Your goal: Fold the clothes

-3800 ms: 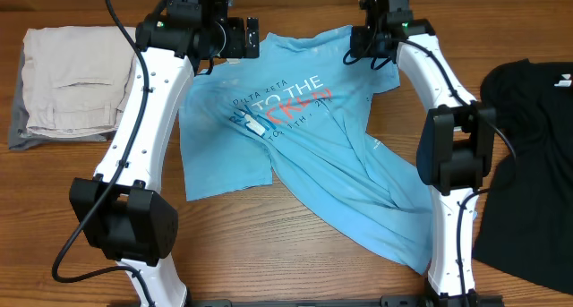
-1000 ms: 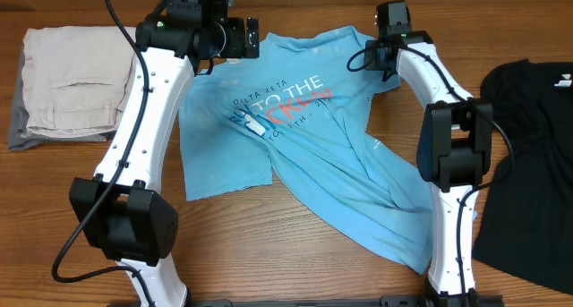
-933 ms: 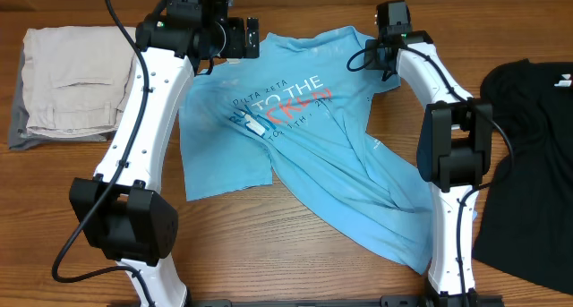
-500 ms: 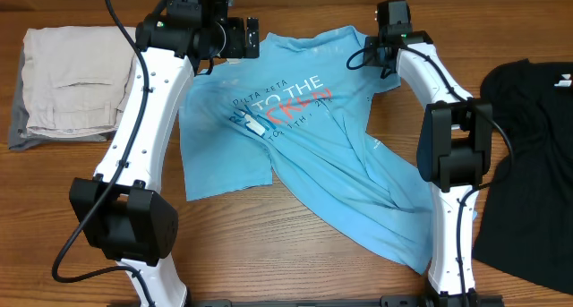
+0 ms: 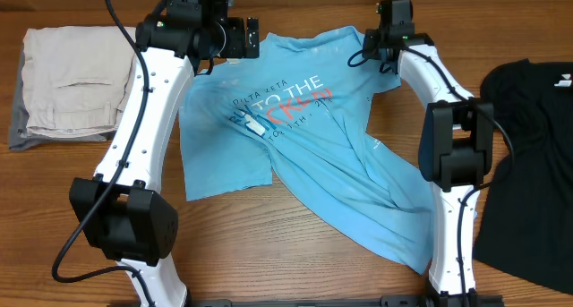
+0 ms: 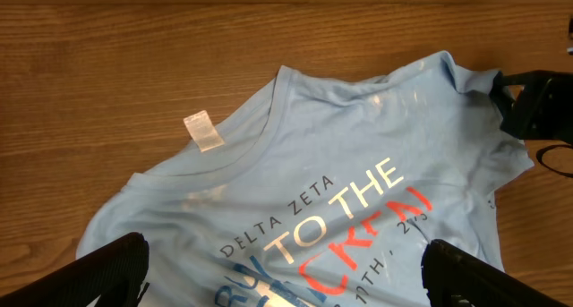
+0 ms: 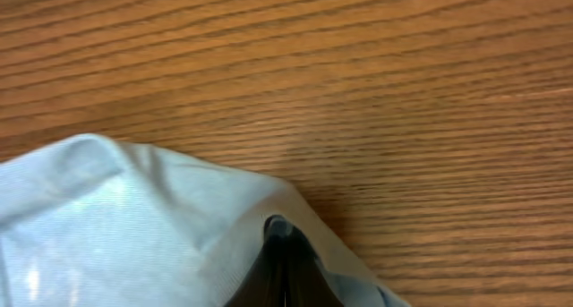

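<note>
The clothes, a light blue T-shirt (image 5: 313, 155) with white, dark blue and red lettering, lie rumpled across the middle of the table, collar toward the far edge. In the left wrist view the chest print and collar (image 6: 295, 155) show. My left gripper (image 5: 243, 37) hovers over the collar's left side, open, its fingers (image 6: 107, 271) wide apart with nothing between them. My right gripper (image 5: 371, 49) is at the shirt's far right shoulder. Its fingertips (image 7: 282, 249) are shut on a fold of the blue fabric (image 7: 116, 217) at the shirt's edge.
A folded beige garment (image 5: 67, 83) lies at the far left of the wooden table (image 5: 269, 253). A black garment (image 5: 528, 164) is spread at the right edge. Both arm bases stand near the front edge.
The right gripper has shifted slightly to the right, still pinching the shirt's shoulder. The left arm has not moved.
</note>
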